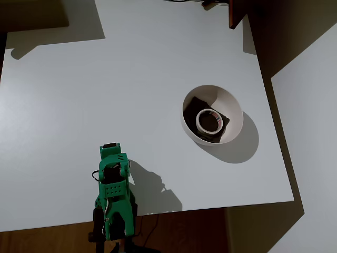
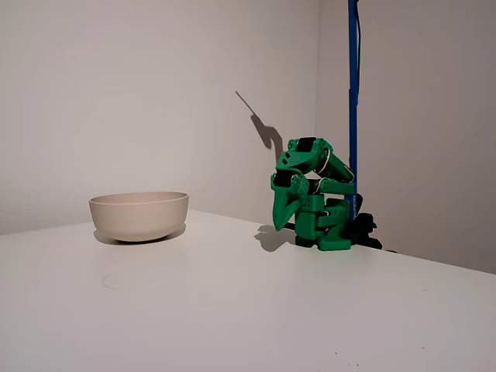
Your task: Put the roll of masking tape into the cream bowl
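A smooth matte white table [image 1: 105, 89] fills the overhead view, with a brown floor along its near edge and hard shadows in the far left corner; in the fixed view, plain pale walls stand behind it and a thin blue pole [image 2: 353, 101] rises at the right.

The arm [image 1: 112, 197] is bright green plastic with black motor blocks, folded compactly over its base at the near edge of the table, left of centre in the overhead view. In the fixed view it sits hunched at the right, with the gripper [image 2: 280, 221] pointing down, its tapered tip just above the table. The fingers look pressed together into one point with nothing between them, though the detail is small. A dark shadow of the arm lies on the table beside it.

Well apart from the arm, to the right and farther in the overhead view, stands the bowl [image 1: 236, 113]: round, cream, smooth, with sloping sides and a thin rim. In the fixed view it is at the left [image 2: 139, 215], its contents hidden by its wall. Inside it, seen from overhead, a dark folded cloth [image 1: 194, 104] covers the bottom, and the tape [image 1: 209, 120] lies flat on the cloth, an off-white ring with a wide hole and a reddish mark on the inner core.
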